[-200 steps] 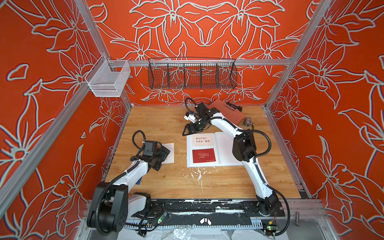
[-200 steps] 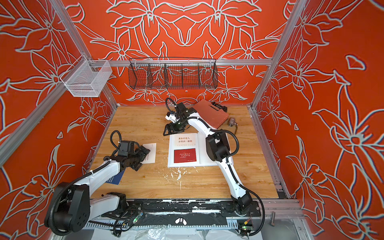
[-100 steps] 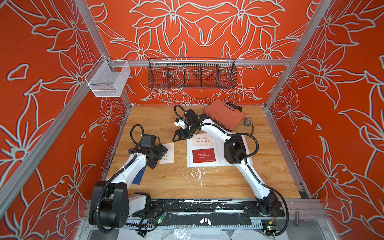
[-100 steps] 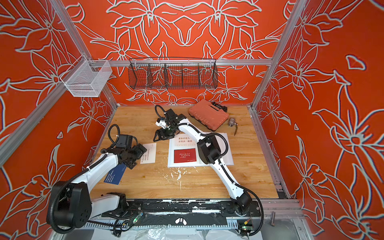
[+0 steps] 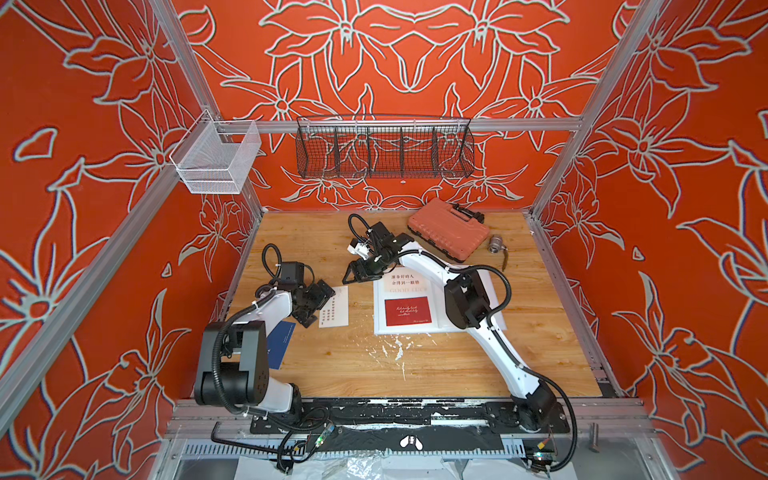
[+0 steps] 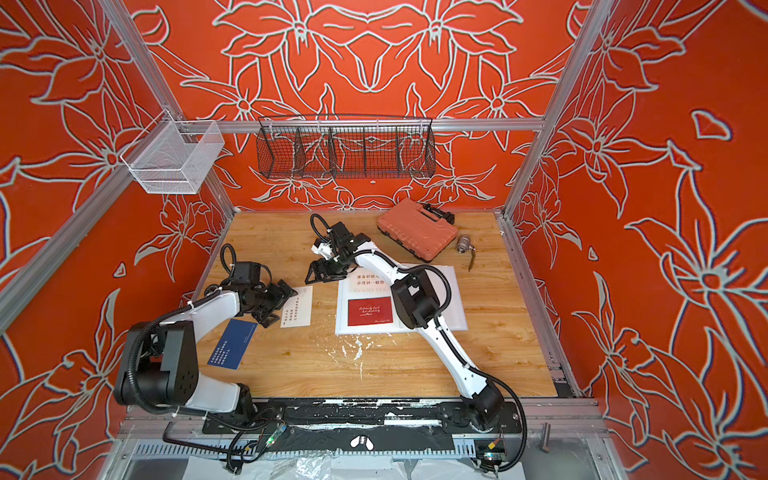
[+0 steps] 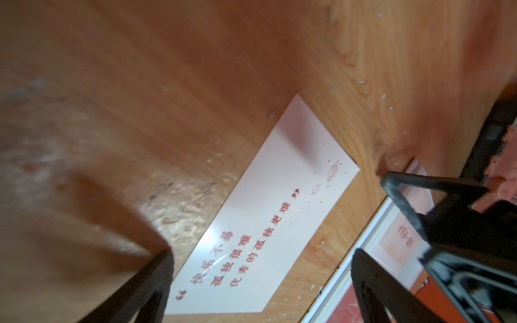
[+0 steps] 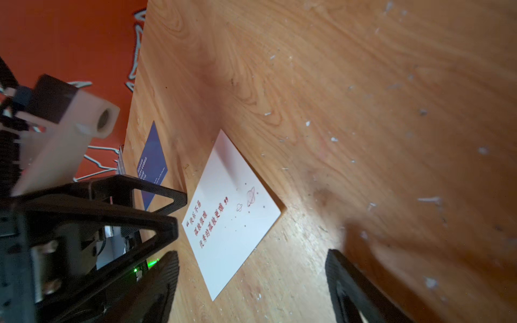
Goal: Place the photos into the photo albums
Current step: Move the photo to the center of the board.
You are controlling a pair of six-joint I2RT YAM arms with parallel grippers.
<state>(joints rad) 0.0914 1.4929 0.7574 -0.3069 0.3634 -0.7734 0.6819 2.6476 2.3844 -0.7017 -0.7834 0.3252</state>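
Orange floral walls (image 5: pixel 415 62) are set around a wooden tabletop (image 5: pixel 415 365). An open white photo album (image 5: pixel 379 316), a dark red card (image 5: pixel 407 311) on its page, is laid centrally. At its 9 o'clock a white text card (image 5: pixel 334 307) is overhung by the wide-spread, empty left pincer (image 5: pixel 320 305); the right pincer (image 5: pixel 352 275) is held wide at 11 o'clock.

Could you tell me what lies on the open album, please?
The album holds a dark red card and a white card with Chinese text on its left page. The right arm covers much of the other page, hiding that part.
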